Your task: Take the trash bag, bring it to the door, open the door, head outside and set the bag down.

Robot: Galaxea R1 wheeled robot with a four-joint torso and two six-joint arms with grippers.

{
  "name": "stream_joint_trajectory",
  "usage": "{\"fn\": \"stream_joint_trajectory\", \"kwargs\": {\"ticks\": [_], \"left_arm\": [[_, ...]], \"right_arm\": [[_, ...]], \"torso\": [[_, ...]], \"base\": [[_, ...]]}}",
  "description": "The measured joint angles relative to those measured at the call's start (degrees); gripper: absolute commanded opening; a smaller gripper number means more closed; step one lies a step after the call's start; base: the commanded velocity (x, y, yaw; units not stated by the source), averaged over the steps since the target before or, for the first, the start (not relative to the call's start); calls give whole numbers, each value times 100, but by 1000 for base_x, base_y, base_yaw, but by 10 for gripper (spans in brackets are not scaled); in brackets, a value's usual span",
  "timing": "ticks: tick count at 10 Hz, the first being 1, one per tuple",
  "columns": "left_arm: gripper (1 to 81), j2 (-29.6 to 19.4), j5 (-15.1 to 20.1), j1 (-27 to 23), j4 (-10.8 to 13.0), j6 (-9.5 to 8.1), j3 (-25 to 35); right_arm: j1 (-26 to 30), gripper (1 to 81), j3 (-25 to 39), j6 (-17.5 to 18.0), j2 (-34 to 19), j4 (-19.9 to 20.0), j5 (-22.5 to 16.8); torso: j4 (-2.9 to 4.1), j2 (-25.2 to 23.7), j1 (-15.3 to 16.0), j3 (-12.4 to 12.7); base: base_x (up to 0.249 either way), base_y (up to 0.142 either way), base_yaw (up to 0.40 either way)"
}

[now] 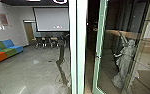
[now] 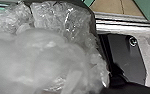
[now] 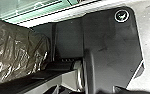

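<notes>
Whitish translucent plastic of the trash bag point(image 2: 48, 57) lies crumpled close to the camera in the left wrist view. In the right wrist view the bag point(image 3: 13, 50) appears darker, wrinkled and shiny, beside the robot's base. What holds it is hidden. A glass door point(image 1: 99, 50) with a pale green frame stands on the right of the head view, and a dark gap separates it from the thick upright post point(image 1: 78, 47). Whether my left or right gripper is open or shut cannot be made out.
A metal threshold strip point(image 2: 123, 25) crosses the floor near the base, with tan tiles point(image 2: 113, 6) beyond it. Behind glass at right is a pale statue point(image 1: 126, 60). A colourful sofa point(image 1: 6, 51), chairs point(image 1: 47, 42) and a projection screen point(image 1: 52, 20) stand farther off at left.
</notes>
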Motion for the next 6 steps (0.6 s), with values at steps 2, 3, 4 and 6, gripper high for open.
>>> {"fn": "stream_joint_trajectory", "kwargs": {"ticks": [2, 3, 4, 6], "left_arm": [[10, 0, -11, 0, 2, 0, -2], [10, 0, -15, 0, 2, 0, -2], [10, -2, -17, 0, 2, 0, -2], [10, -2, -33, 0, 2, 0, -2]], "right_arm": [[0, 811, -44, 0, 41, 1, 0], [0, 811, -107, -15, 79, 1, -2], [0, 811, -133, -15, 101, 1, -2], [0, 811, -236, -17, 140, 1, -7]], "torso": [[0, 0, 2, 0], [0, 0, 0, 0], [0, 0, 0, 0], [0, 0, 0, 0]], "base": [[0, 0, 0], [0, 0, 0], [0, 0, 0], [0, 0, 0]]}}
